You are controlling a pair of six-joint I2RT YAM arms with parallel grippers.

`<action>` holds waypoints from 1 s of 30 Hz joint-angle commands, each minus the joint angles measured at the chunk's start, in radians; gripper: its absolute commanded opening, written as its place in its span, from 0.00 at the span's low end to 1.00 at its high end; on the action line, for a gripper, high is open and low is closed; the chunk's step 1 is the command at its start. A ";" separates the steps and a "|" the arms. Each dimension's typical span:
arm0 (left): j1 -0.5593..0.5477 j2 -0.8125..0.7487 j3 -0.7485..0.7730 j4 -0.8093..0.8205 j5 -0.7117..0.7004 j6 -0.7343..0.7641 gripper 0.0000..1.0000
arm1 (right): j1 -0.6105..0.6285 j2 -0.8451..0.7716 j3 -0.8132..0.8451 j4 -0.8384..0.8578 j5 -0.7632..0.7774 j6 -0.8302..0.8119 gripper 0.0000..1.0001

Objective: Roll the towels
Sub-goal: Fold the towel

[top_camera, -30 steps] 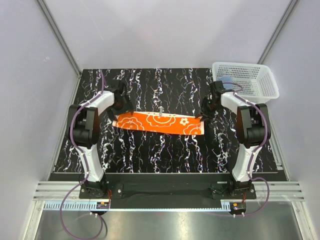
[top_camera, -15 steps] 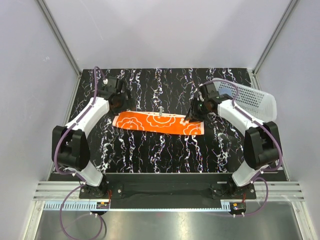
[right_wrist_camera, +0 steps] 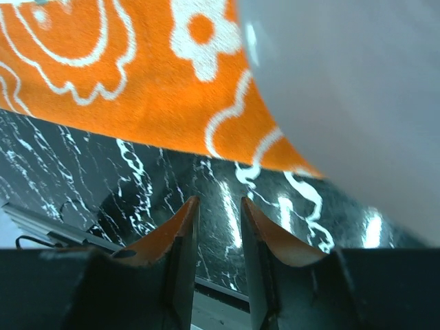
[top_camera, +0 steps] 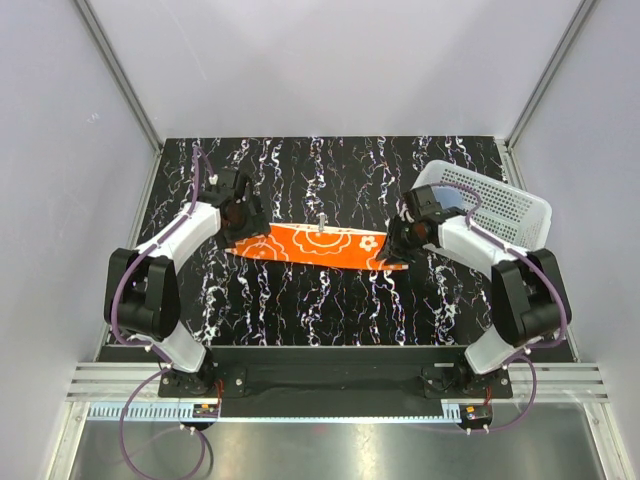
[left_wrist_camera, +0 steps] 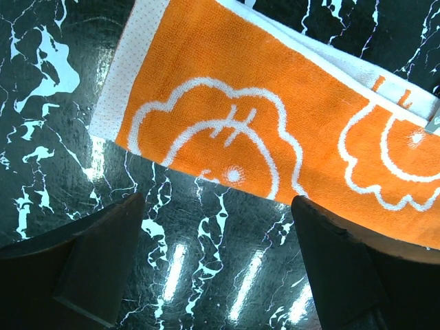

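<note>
The orange towel (top_camera: 315, 245) with white floral lines lies folded into a long strip across the middle of the black marbled table (top_camera: 330, 310). My left gripper (top_camera: 243, 222) hangs over the strip's left end, jaws wide open and empty. In the left wrist view the towel (left_wrist_camera: 275, 117) lies just beyond the gripper (left_wrist_camera: 220, 265), with bare table between the fingers (left_wrist_camera: 89, 265). My right gripper (top_camera: 396, 246) is at the strip's right end. In the right wrist view that gripper (right_wrist_camera: 218, 234) shows a narrow empty gap over bare table, with the towel's edge (right_wrist_camera: 124, 82) just past it.
A white mesh basket (top_camera: 500, 205) sits askew at the right, against my right arm. A pale blurred surface (right_wrist_camera: 357, 103) fills the upper right of the right wrist view. Grey walls enclose the table on three sides.
The basket has shifted nearer and turned askew. My right gripper swung in over the towel's right end and rose a little, its jaws narrowing slightly. The left gripper stayed near the left end.
</note>
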 commanded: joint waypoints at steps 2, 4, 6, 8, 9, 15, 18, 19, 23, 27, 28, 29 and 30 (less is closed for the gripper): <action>0.000 -0.017 -0.002 0.033 0.009 0.025 0.94 | -0.002 -0.196 -0.046 -0.061 0.130 0.033 0.38; 0.000 -0.018 0.000 0.031 0.013 0.025 0.94 | -0.013 -0.252 -0.053 -0.166 0.267 0.070 0.38; 0.000 -0.020 0.001 0.033 0.027 0.025 0.93 | -0.071 -0.322 -0.079 -0.232 0.299 0.124 0.38; -0.003 -0.018 0.003 0.034 0.035 0.026 0.93 | -0.128 -0.370 -0.124 -0.251 0.299 0.153 0.38; -0.003 -0.018 0.006 0.034 0.042 0.026 0.93 | -0.169 -0.378 -0.143 -0.266 0.340 0.157 0.39; -0.009 -0.031 0.008 0.031 0.085 0.033 0.93 | -0.243 -0.301 -0.125 -0.312 0.405 0.127 0.45; -0.018 -0.043 -0.002 0.028 0.092 0.037 0.93 | -0.294 -0.263 -0.103 -0.297 0.438 0.095 0.46; -0.022 -0.046 -0.005 0.028 0.093 0.037 0.93 | -0.312 -0.249 -0.091 -0.299 0.460 0.084 0.46; -0.036 -0.058 -0.019 0.028 0.098 0.040 0.93 | -0.356 -0.160 0.024 -0.303 0.538 -0.012 0.47; -0.047 -0.058 -0.028 0.034 0.108 0.037 0.93 | -0.386 -0.013 0.169 -0.351 0.654 -0.134 0.47; -0.047 -0.057 -0.026 0.036 0.108 0.036 0.93 | -0.395 0.019 0.234 -0.358 0.665 -0.155 0.47; -0.049 -0.054 -0.028 0.036 0.108 0.034 0.93 | -0.403 0.073 0.262 -0.364 0.673 -0.183 0.46; -0.049 -0.052 -0.026 0.039 0.111 0.034 0.93 | -0.410 0.093 0.286 -0.362 0.681 -0.197 0.46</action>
